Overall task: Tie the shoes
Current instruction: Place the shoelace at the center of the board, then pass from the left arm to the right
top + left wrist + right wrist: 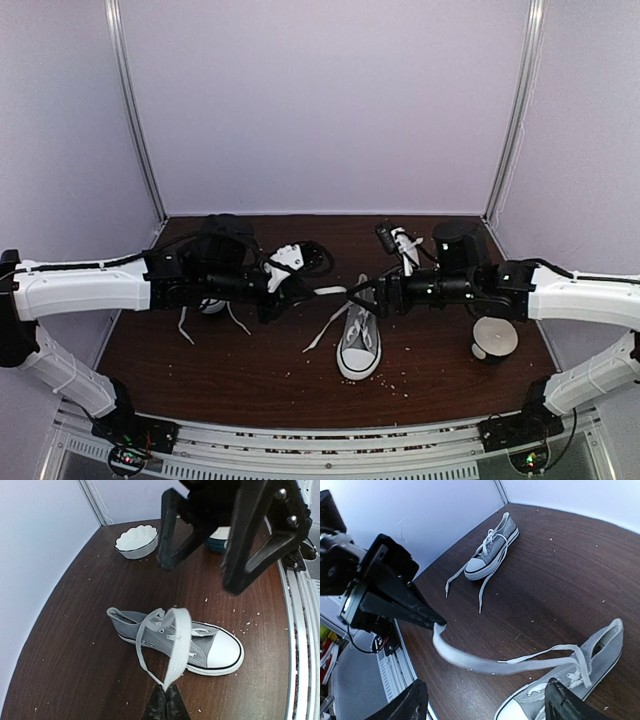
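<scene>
Table [250,375], dark wood, speckled with pale crumbs. Both arms reach in toward the middle from either side.

Near shoe [175,642]: grey, white toe cap, lies flat on its sole about mid-table, toe toward the arm bases. Untied. One stretch of lace [175,645] is lifted off the shoe as a single strand; the other end trails loose on the wood to the shoe's left.

Left gripper [166,702]: fingers pressed together, pinching that lace near its free end. Held above the table just to the left of the shoe. The lace runs slack from the pinch down to the eyelets.

Right gripper [485,682]: fingers spread wide, nothing between them. It hangs over the near shoe, facing the left gripper, close to the lifted lace but not touching it as far as the wrist view shows.

Other shoe [492,547]: same kind, at the left side of the table near the wall, upright on its sole, laces undone and splayed across the wood. Mostly hidden under the left arm from above.

White scalloped bowl [136,541]: right side of the table, well apart from both shoes.
</scene>
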